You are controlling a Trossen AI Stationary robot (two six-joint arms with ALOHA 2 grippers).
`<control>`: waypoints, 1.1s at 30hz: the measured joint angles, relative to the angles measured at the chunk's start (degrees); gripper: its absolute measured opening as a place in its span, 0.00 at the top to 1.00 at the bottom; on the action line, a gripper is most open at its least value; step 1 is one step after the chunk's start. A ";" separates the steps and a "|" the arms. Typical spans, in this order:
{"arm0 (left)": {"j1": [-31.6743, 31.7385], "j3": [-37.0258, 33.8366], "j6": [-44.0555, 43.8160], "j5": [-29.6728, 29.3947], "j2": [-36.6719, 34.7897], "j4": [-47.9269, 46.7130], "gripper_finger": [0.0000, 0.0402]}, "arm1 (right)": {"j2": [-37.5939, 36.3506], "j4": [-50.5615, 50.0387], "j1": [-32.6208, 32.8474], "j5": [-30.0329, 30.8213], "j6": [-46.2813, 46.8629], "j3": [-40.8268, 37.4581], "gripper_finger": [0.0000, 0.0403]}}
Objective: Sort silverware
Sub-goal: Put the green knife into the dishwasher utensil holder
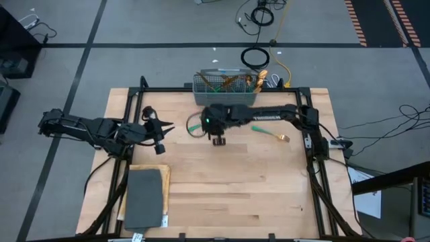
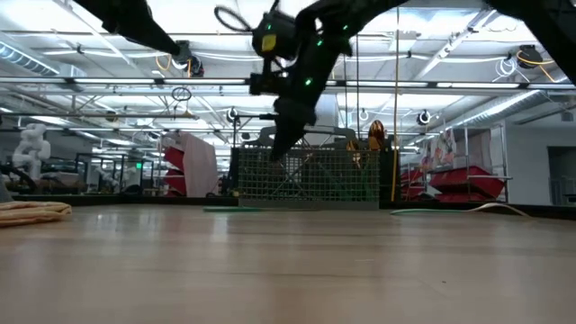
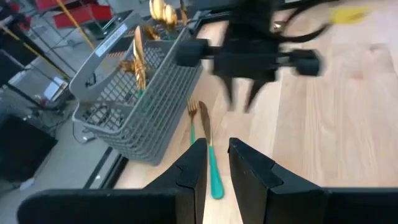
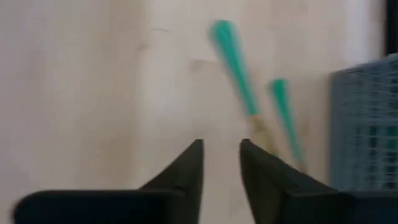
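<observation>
Two pieces of silverware, a fork and a knife with gold heads and teal handles, lie side by side flat on the table in front of the grey mesh caddy. They show blurred in the right wrist view. A third piece lies flat to the right. More gold-headed pieces stand in the caddy. My right gripper hovers open above the table, just right of the pair. My left gripper, slightly open and holding nothing, sits left of them.
A dark grey pad lies on a tan mat at the table's near left corner. Black frame rails run along the table's sides. Cables lie on the floor beyond the far edge. Bare wood fills the table's near half.
</observation>
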 joint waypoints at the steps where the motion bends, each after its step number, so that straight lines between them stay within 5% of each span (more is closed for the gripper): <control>1: 0.00 -0.19 -0.63 -0.43 -0.02 -0.04 0.81 | 0.84 0.31 -0.83 0.00 -0.67 1.08 0.74; 6: 0.09 -0.25 -1.63 -3.42 -0.15 -0.49 0.81 | 4.97 -2.60 -4.18 -0.11 -3.63 9.31 0.59; 12: 0.17 -0.25 -5.64 -13.44 -0.16 -3.80 0.81 | 10.96 -12.95 -7.81 -0.41 -13.20 18.35 0.59; 20: 0.11 -0.86 -11.54 -12.73 -0.20 -8.24 0.81 | 16.98 -20.80 -9.10 -3.42 -21.48 22.30 0.61; 33: 0.11 -5.64 -13.17 -13.60 -0.15 -7.60 0.81 | 18.43 -17.02 -10.19 -2.63 -27.61 22.45 0.61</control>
